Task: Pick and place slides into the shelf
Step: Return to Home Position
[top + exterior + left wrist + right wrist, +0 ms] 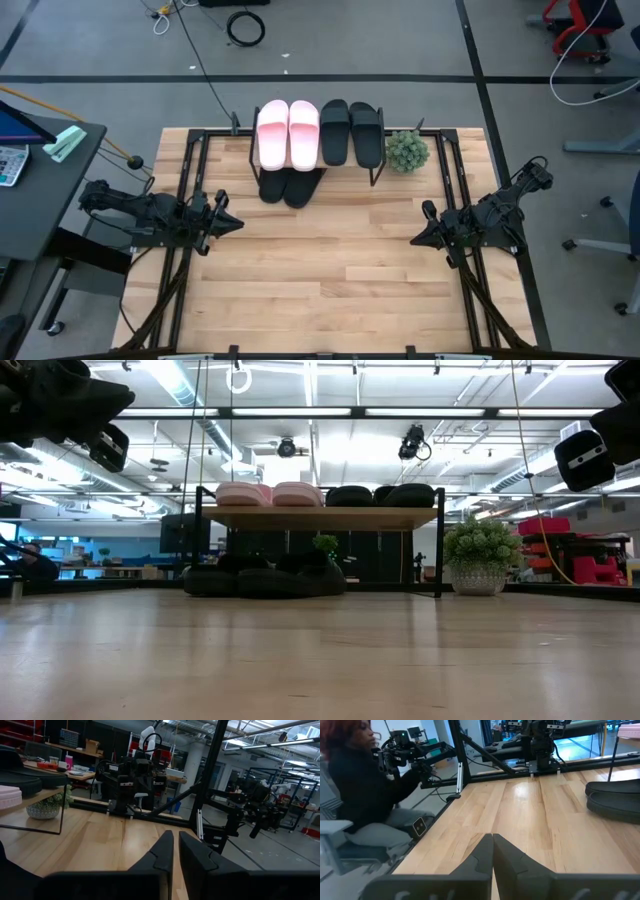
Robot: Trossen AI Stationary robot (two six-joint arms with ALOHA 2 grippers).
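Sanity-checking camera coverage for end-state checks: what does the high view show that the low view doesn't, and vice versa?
High only: both arms whole, the left pincer and right pincer at opposite table sides, both empty, and the lower black slides poking out from under the shelf's left part.
Low only: the gap beneath the shelf board, where that lower pair sits flat on the table.
Both: the pink slides and top black slides on the board, and the plant to the right of the shelf.
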